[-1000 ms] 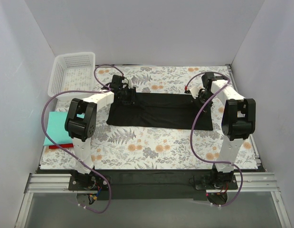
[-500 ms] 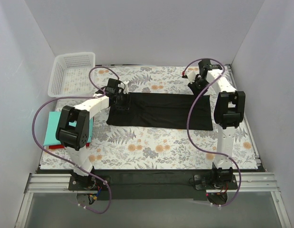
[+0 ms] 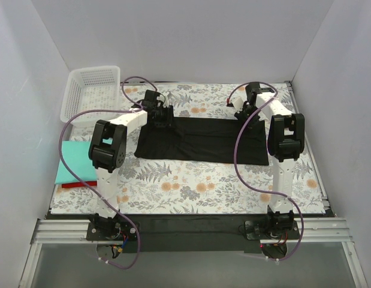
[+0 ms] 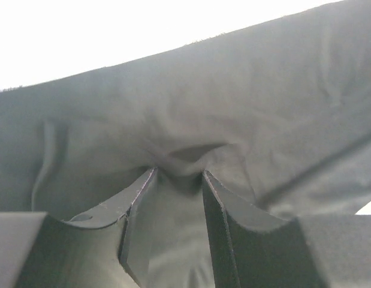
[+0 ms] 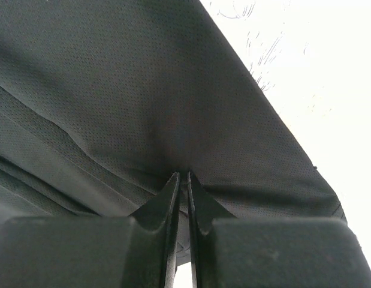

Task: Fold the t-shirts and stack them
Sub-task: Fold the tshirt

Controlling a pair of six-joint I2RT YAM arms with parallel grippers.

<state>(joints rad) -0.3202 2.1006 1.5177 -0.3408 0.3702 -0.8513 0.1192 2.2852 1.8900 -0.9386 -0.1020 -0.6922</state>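
Both arms stretch toward the table's far edge (elbows raised). The left gripper (image 3: 161, 116) is part open over the black t-shirt (image 3: 203, 139) and the right gripper pinches it near its far right corner.

no readable text, no labels, brands, nos. or signs in any view

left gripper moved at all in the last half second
Yes. The left gripper shifted right and toward the far wall, away from the white basket, part open over the black t-shirt.
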